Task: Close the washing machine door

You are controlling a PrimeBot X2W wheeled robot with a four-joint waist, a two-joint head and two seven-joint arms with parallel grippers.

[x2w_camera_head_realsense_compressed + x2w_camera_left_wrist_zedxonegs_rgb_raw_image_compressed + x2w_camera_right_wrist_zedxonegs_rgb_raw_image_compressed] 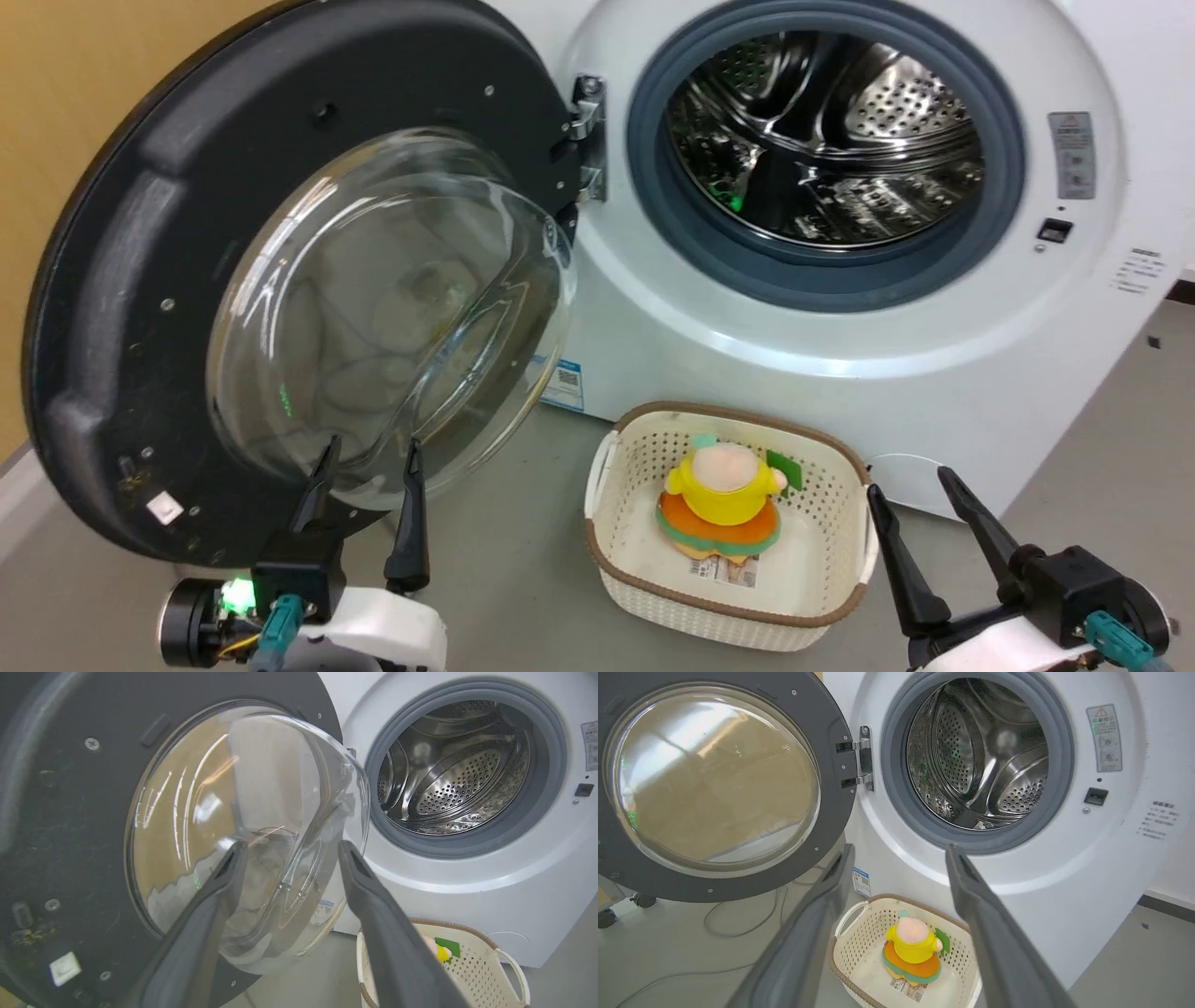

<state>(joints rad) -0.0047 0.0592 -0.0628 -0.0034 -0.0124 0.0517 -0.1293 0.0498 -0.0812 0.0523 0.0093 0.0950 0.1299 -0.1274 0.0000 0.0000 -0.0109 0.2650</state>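
Washing machine door (121,308) wide open — left end effector (373,441) spread near it.

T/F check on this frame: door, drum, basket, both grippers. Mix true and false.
1. The washing machine door is swung wide open on its hinge. True.
2. The drum holds laundry. False: bare steel, no laundry visible.
3. A plush toy lies in the basket. True.
4. The left gripper has its jaws shut on the door's rim. False: its jaws are open, pointing at the glass window.
5. The right gripper has open jaws and holds nothing. True.
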